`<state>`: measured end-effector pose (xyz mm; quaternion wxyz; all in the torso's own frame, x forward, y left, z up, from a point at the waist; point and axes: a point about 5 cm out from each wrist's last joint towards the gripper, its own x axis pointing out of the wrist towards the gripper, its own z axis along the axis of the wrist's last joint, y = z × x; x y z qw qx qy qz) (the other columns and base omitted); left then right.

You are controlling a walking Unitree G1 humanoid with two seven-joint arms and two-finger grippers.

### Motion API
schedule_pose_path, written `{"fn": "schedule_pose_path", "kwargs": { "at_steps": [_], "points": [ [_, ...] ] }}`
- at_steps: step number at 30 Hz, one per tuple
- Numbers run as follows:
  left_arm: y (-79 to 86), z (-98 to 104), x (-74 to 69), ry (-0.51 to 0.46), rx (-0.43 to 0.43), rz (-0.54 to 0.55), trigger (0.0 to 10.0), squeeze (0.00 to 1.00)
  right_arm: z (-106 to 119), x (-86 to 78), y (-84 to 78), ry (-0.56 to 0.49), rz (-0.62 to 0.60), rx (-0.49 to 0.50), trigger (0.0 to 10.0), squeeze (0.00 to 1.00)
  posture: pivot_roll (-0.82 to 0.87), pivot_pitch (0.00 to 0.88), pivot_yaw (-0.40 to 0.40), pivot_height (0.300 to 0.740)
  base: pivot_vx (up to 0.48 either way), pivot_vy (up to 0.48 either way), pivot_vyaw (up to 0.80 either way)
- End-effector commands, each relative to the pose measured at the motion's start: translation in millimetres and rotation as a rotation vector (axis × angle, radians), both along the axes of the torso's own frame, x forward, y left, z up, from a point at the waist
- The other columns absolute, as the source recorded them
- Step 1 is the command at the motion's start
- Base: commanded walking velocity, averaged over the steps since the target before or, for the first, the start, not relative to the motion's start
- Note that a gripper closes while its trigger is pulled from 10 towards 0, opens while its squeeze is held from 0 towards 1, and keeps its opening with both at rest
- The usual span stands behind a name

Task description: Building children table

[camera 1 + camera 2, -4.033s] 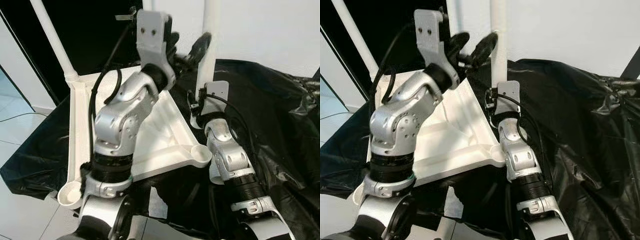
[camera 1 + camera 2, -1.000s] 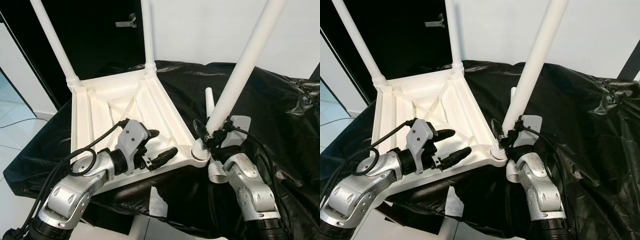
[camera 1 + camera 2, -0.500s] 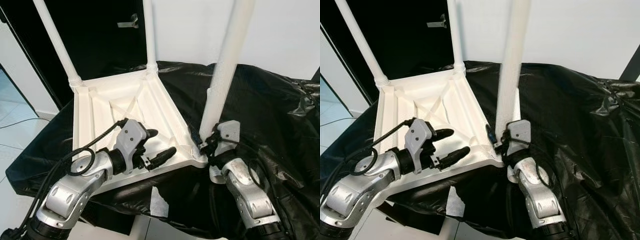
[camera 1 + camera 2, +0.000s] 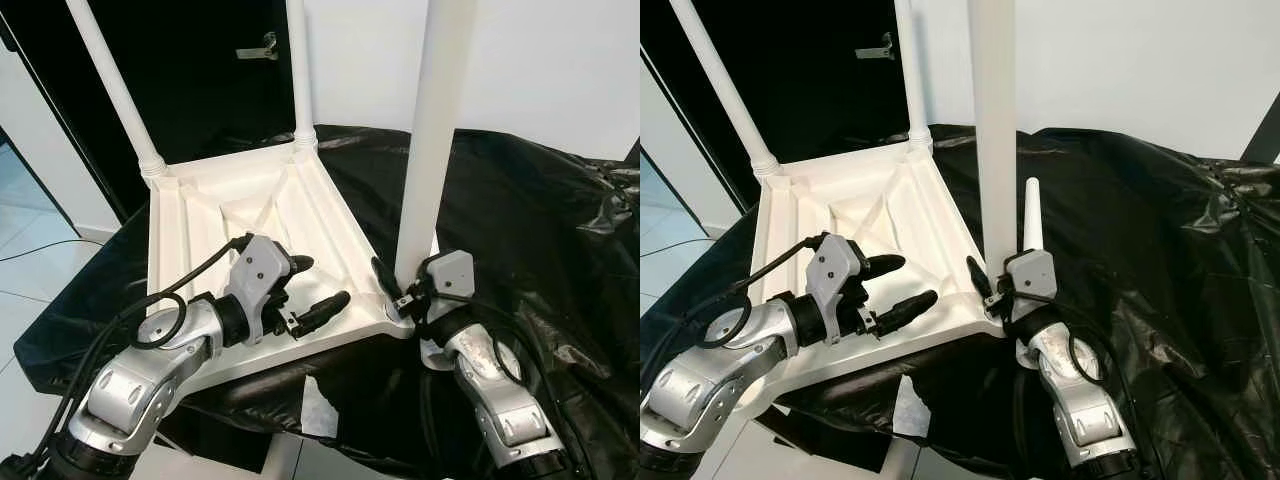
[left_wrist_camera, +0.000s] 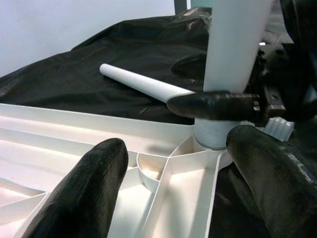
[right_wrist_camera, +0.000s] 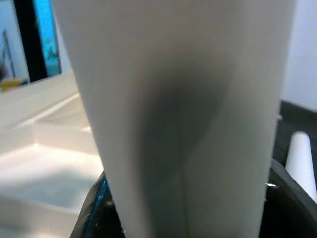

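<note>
Tabletop [image 4: 240, 205] of white plastic lies upside down on a worktop draped in black sheeting [image 4: 530, 230], its ribbed underside facing up. Two legs already stand in the far corner sockets, the far-left leg [image 4: 115, 85] and the far-right leg [image 4: 298, 70]. A third leg [image 4: 432, 130] stands upright in the near-right corner socket [image 5: 213, 134], gripped low down by the right gripper [image 4: 398, 290], whose black fingers close around its base. One spare leg [image 4: 1026, 215] lies on the sheeting just beyond that corner, touching nothing but the cover.

The left gripper [image 4: 310, 290] hovers over the near edge of the tabletop beside the same corner, its fingers [image 5: 94, 183] spread wide and holding nothing. The near-left corner is mostly covered by the left arm, but no leg rises from it.

The work appears to be at the seating of the third leg. Judging by the hold so near the base, the long shaft could lean and jam crooked in the socket if pressed or twisted off-axis. With nothing pinning the light tabletop, any turning force may also slide it across the slick sheeting, or drag the cover and roll the spare leg away.
</note>
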<state>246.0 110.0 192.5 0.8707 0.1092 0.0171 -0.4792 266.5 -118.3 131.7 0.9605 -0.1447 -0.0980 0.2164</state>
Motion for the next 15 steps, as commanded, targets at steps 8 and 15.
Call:
{"fn": "schedule_pose_path", "kwargs": {
  "at_steps": [8,15],
  "points": [
    [-1.8,7.7,-4.5,-0.02,0.005,-0.096,10.0,0.0,-37.7,-11.6,-2.4,0.113,0.052,-0.15,10.0,0.0,0.03,0.0,0.041,0.74,0.0,0.0,0.0],
    [-0.4,9.5,-4.6,-0.024,0.006,-0.093,10.0,0.0,-34.4,-10.8,2.4,0.168,0.046,0.019,10.0,0.0,0.03,0.0,0.043,0.74,0.0,0.0,0.0]
  ]
}}
